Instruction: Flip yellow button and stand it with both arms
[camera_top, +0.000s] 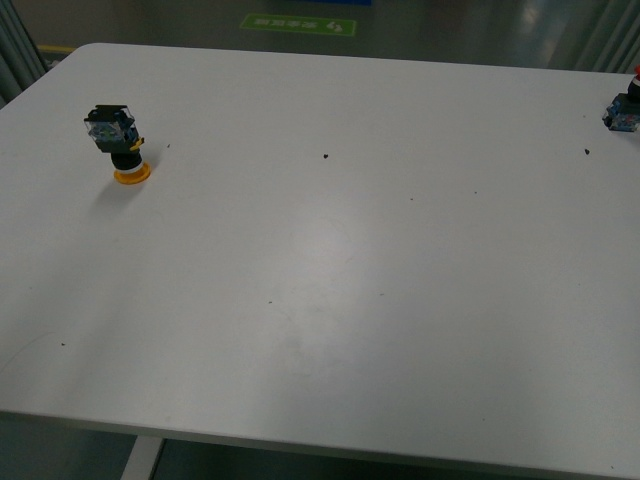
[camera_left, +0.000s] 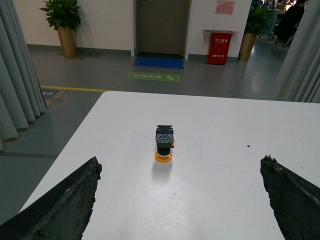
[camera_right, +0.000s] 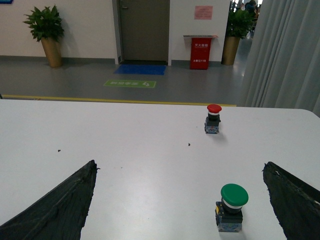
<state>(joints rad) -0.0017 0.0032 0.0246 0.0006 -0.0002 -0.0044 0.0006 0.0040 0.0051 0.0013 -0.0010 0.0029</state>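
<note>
the yellow button sits in the upper left of the front view, near the table's far left corner. it is upside down, with its round cap flat on the white table and its boxy block pointing up. in the left wrist view the button is ahead of the left gripper, which is spread wide, holding nothing and well short of it. the right gripper is also wide and empty. a red button and a green button stand upright ahead of it; the red button shows at the front view's upper right edge.
</note>
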